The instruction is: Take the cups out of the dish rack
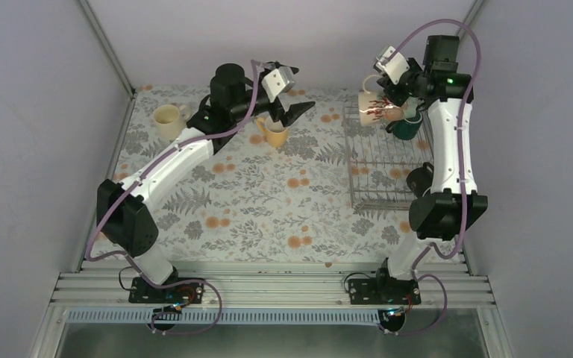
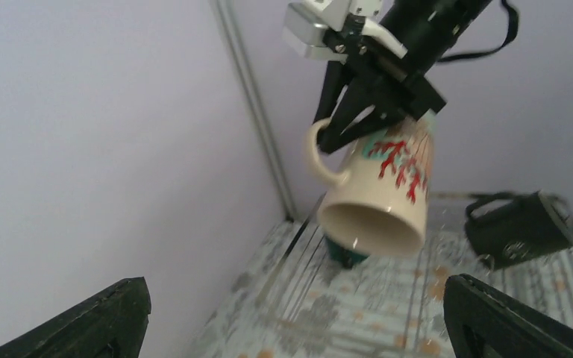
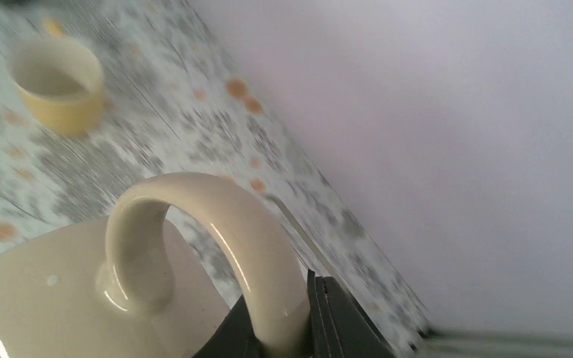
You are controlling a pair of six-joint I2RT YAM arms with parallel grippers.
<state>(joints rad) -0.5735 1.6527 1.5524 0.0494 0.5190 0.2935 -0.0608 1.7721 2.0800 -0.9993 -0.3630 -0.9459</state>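
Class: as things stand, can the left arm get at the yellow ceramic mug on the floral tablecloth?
Probably yes: the left gripper hangs open high above the yellow ceramic mug, and nothing appears to lie between them.

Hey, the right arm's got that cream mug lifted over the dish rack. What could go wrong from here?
1. The right fingers pinch the cream mug only by its handle, and it hangs tilted mouth-down, so it might swing or slip.
2. The green mug sits in the dish rack close below, so a drop could strike it.
3. The left fingers hang open above the yellow mug; carrying the cream mug that way risks a bump.
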